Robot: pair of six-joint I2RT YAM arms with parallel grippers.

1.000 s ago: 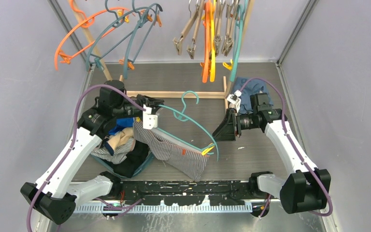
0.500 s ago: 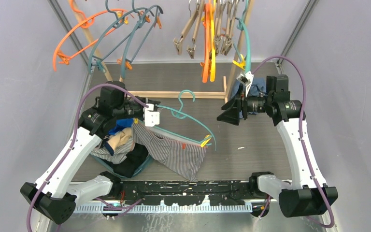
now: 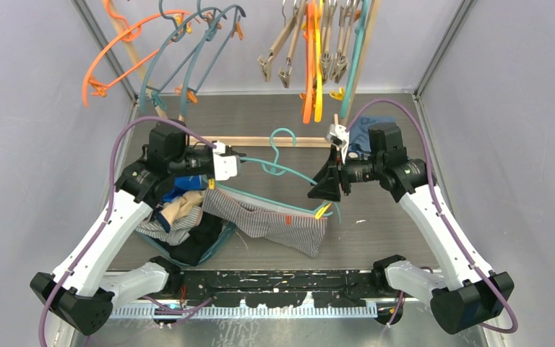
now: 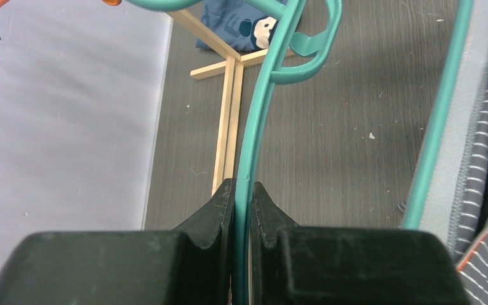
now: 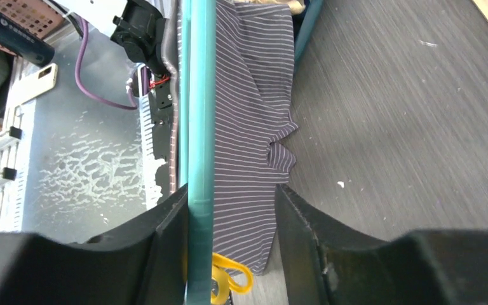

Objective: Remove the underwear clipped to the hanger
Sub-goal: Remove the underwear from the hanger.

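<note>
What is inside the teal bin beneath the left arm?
Piled together: a bright blue garment, a beige garment, a grey striped garment and a dark navy garment. The white left arm covers the pile's left side; the clothes hide the teal bin's floor.
</note>
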